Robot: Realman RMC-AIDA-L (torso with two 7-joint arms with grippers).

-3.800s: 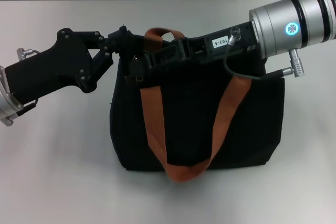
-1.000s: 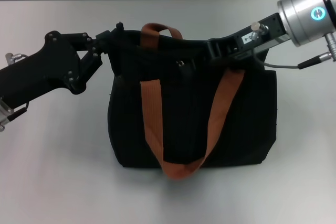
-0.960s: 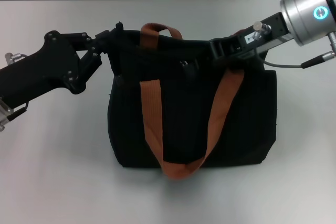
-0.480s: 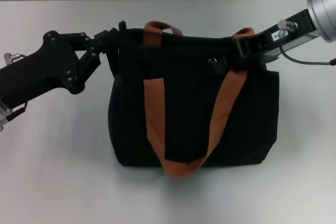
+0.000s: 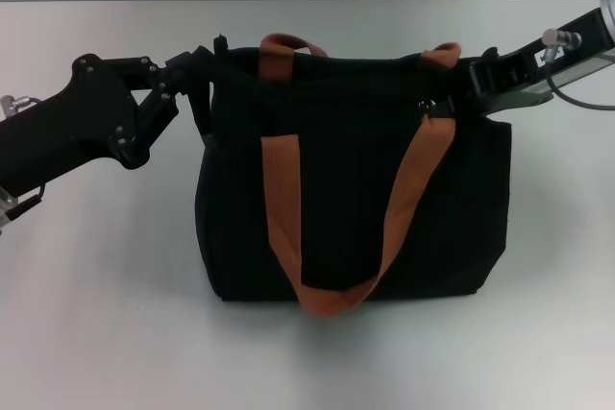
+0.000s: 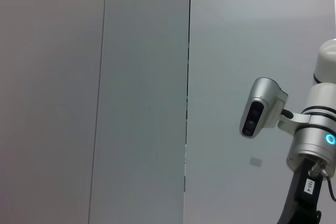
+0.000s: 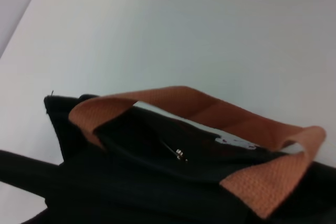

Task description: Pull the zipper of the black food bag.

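At bag (image 5: 356, 208) top: right gripper (image 5: 459, 91) seemingly holding zipper (image 7: 180, 153); left gripper (image 5: 207, 74) clamps corner.

Left gripper (image 5: 204, 69) reaches rightward; right gripper (image 5: 452, 88) reaches leftward.

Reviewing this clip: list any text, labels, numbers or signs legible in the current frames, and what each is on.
"103-4": small white sticker on the right arm, read from the left wrist view; small, so the reading is uncertain.
Glowing round cyan light on the same arm: a sign, no text.
Black food bag: no print or brand visible.
Nothing else readable in any view.
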